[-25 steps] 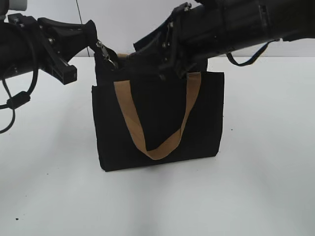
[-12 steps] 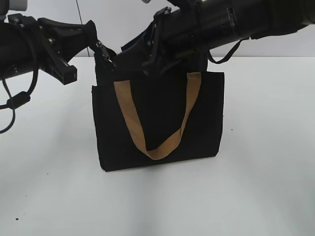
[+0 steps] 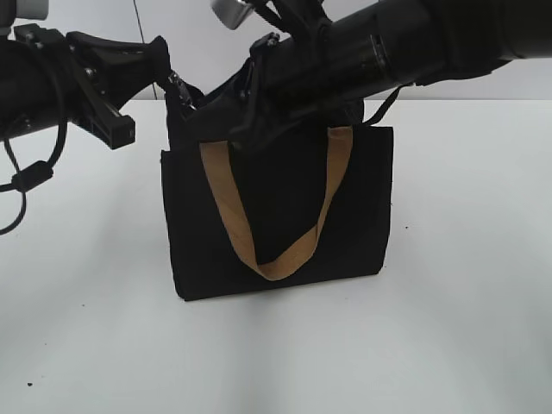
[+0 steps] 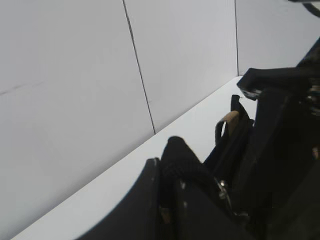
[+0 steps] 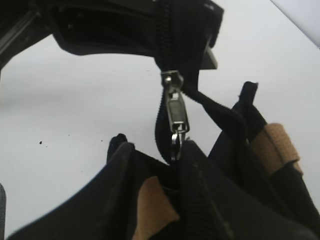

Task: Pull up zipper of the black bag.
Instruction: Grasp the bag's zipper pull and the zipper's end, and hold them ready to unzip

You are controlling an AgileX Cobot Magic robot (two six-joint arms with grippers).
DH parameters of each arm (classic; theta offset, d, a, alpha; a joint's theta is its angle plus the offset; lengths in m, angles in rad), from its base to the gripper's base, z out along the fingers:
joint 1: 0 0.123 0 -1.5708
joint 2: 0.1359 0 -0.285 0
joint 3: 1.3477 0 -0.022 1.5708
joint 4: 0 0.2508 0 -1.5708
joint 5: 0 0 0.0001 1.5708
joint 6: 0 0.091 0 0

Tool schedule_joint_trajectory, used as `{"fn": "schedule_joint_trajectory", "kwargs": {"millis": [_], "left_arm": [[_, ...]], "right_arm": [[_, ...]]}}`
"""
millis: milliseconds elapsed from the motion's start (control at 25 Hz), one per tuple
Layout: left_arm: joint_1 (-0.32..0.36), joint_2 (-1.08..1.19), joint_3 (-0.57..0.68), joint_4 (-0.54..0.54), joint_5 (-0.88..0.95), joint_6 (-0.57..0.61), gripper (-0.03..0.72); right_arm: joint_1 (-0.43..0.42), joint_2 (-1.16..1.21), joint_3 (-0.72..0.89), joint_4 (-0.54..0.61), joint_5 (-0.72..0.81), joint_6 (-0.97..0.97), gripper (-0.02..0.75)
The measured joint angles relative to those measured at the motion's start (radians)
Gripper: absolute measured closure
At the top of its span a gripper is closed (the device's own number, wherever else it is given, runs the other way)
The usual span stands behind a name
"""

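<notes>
The left end effector reached in level from the left, clamped closed. The right end effector slanted down from the upper right, partly open.

The bench is a flat, matte white surface that fills the lower part of the exterior view, with a few small dark specks near its front-left edge; similar specks show on it in the right wrist view. Behind the bench stands a pale grey-white wall, divided into panels by thin dark vertical seams. The wall meets the far edge of the bench in a straight line.
</notes>
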Motion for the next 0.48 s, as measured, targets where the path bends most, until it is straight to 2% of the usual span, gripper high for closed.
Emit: {"fn": "schedule_joint_trajectory", "kwargs": {"millis": [480], "left_arm": [[0.0, 0.0, 0.0, 0.002, 0.0, 0.0, 0.668]], "right_arm": [[0.0, 0.024, 0.0, 0.003, -0.048, 0.002, 0.496]]}}
